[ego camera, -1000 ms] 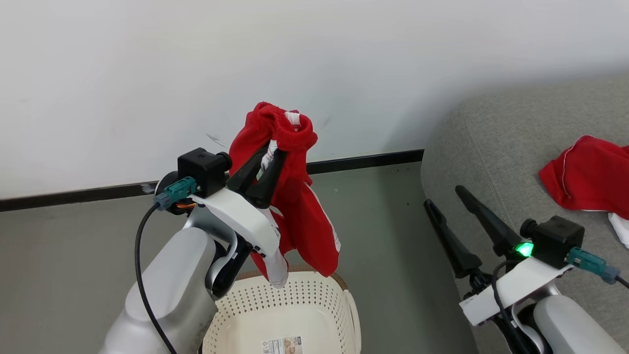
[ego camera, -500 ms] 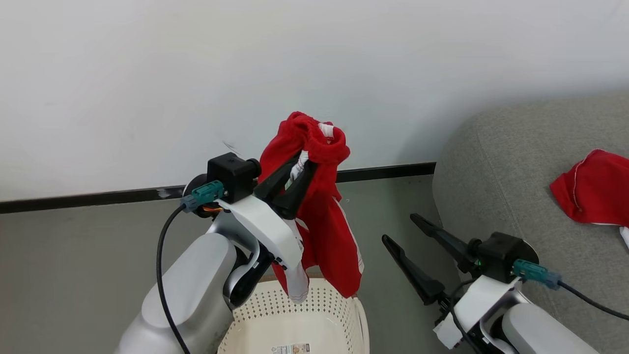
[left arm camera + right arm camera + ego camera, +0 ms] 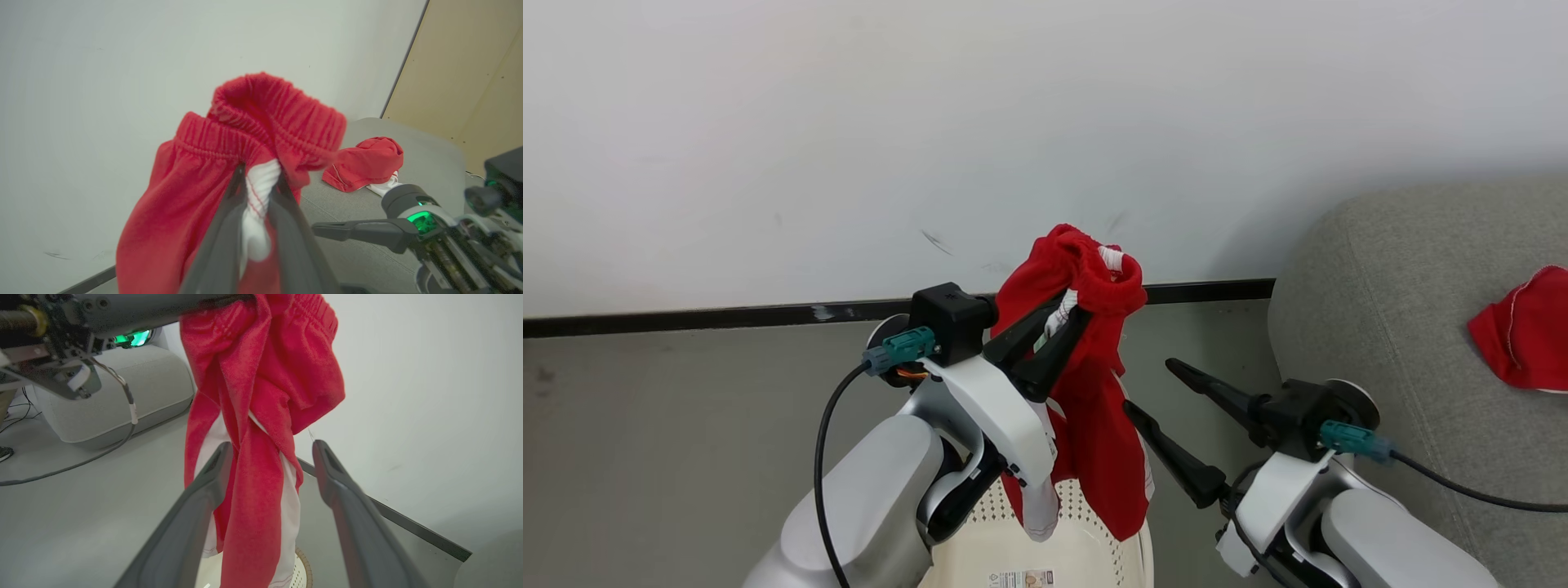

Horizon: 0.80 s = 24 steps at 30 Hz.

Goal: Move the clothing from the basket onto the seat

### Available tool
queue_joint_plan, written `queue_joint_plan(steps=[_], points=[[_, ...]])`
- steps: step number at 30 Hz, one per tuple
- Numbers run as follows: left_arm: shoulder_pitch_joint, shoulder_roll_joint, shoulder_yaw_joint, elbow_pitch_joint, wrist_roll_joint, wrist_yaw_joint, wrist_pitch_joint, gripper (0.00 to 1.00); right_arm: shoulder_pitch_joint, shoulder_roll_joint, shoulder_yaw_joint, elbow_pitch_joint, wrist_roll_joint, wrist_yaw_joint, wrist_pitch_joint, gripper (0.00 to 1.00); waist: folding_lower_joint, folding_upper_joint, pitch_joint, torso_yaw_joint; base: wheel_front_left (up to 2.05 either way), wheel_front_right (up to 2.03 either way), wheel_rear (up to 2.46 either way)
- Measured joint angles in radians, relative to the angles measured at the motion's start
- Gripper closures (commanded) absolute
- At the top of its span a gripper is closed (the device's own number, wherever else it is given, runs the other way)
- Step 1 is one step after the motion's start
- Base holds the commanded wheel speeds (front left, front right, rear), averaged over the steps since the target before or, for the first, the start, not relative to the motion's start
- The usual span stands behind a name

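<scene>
over basket (image 3: 1086, 563), one garment (image 3: 1094, 392); second garment (image 3: 1523, 343) on seat (image 3: 1380, 327).

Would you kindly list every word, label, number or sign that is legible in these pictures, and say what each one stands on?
No text here can be read.
The sticker on the floor of the basket: printed, but too small to read.
The hanging red garment and the second red garment on the seat: no lettering or number shows.
</scene>
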State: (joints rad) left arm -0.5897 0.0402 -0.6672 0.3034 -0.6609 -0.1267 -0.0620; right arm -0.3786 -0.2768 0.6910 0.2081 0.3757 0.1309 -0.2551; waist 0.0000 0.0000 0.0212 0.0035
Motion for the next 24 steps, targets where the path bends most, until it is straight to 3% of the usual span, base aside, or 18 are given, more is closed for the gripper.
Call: queue_joint_plan(steps=[24], points=[[0.004, 0.000, -0.128, -0.100, -0.062, 0.000, 0.044, 1.00, -0.109, 0.041, 0.144, 0.152, 0.021, 0.000, 0.000, 0.00, 0.0000, 0.0000, 0.011, 0.081, 0.00, 0.00, 0.00]])
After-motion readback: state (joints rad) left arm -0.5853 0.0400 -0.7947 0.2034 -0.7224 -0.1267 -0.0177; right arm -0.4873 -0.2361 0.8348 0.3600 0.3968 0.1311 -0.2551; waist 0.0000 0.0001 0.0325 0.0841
